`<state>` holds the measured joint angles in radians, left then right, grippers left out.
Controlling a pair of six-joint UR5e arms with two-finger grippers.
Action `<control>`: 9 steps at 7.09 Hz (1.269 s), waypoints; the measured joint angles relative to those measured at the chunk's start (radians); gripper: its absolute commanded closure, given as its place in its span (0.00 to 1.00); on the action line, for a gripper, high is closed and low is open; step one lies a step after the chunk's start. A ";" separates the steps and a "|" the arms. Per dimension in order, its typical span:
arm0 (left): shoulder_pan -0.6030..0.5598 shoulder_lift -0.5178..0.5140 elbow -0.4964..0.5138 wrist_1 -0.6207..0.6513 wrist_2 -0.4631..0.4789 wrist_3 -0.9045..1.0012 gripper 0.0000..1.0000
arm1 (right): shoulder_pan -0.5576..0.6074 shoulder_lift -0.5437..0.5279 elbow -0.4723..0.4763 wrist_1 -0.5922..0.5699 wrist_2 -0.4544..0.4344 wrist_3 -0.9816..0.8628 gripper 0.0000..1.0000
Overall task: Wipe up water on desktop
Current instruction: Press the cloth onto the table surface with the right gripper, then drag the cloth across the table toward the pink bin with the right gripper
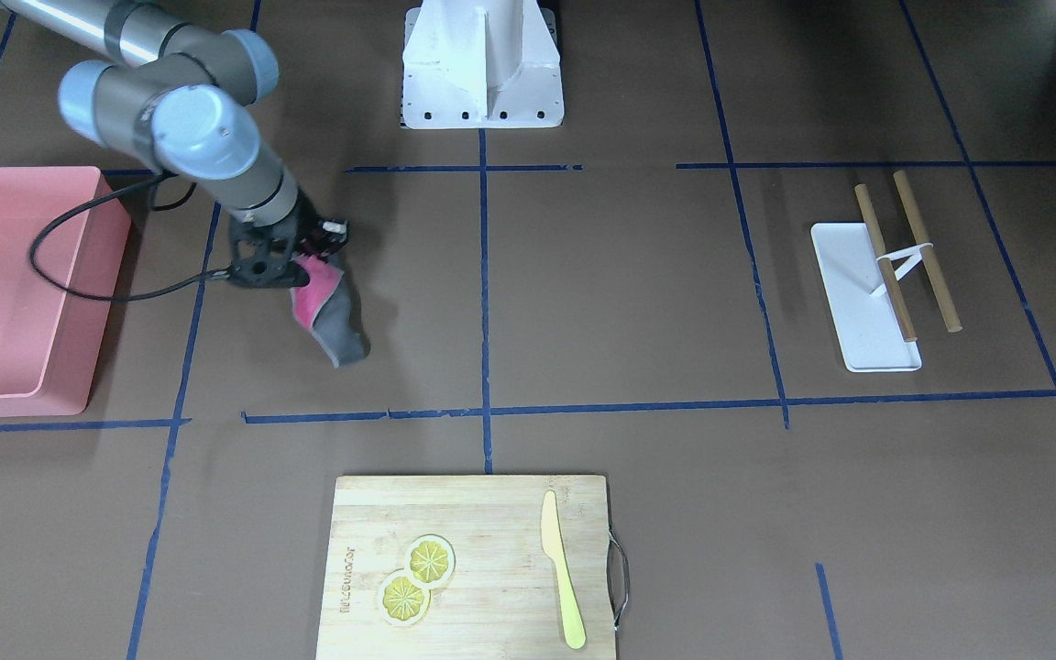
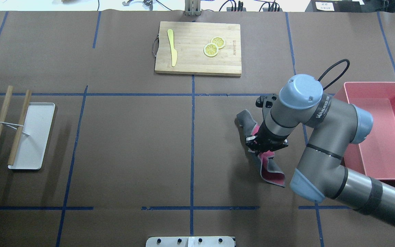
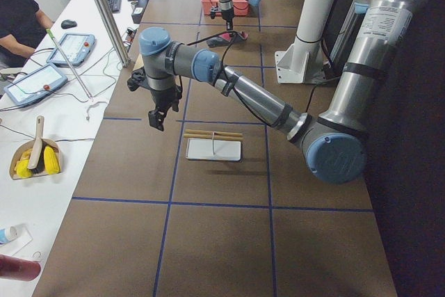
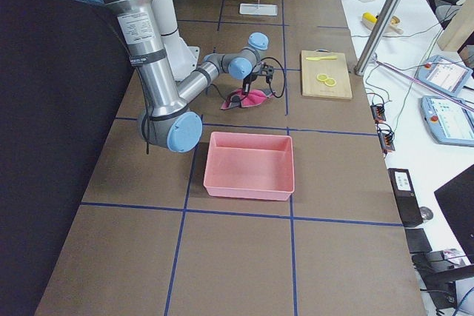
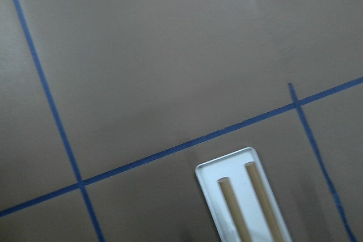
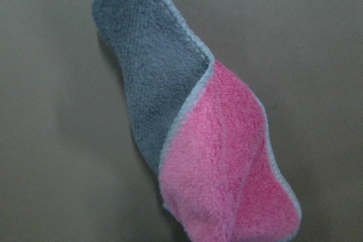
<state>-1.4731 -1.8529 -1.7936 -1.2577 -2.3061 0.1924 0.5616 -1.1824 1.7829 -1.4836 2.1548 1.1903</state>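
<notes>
- Front-facing view: the right gripper (image 1: 294,249) pinches a grey-and-pink cloth (image 1: 334,312), its jaws clamped on the upper fold. The cloth droops below the claw toward the desktop (image 1: 620,293), the matte brown surface gridded with blue tape, which lies under and all around the claw. A pink bin (image 1: 88,302) stands near the claw, on the arm's outer side.
- Overhead view: a bamboo cutting board (image 2: 197,65) lies well beyond the claw, away from the robot. A white tray (image 2: 41,113) with two wooden sticks (image 2: 20,127) is far across the table.
- Exterior left: the left gripper (image 3: 158,117) hangs over the desktop near the tray; its jaws stand open. A white side bench (image 3: 69,137) and a seated person (image 3: 17,12) are beyond it.
- Exterior right: the cloth's ends spread on the desktop beneath the right claw.
- Left wrist: brown surface, tape lines, and the tray's end.
- Right wrist: the cloth is twisted, grey above pink.
</notes>
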 measured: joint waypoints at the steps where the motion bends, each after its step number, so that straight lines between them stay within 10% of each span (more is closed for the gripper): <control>1: -0.032 0.000 0.045 -0.003 0.012 0.078 0.00 | -0.061 0.012 0.021 0.000 -0.007 0.064 1.00; 4: -0.060 0.013 0.084 -0.005 0.080 0.198 0.00 | -0.126 0.024 0.054 0.000 -0.037 0.128 1.00; 9: -0.061 0.020 0.078 -0.003 0.081 0.206 0.00 | 0.089 0.013 -0.064 -0.003 -0.036 -0.060 1.00</control>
<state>-1.5340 -1.8326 -1.7158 -1.2607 -2.2254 0.3982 0.6510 -1.1693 1.7191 -1.4867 2.1189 1.1301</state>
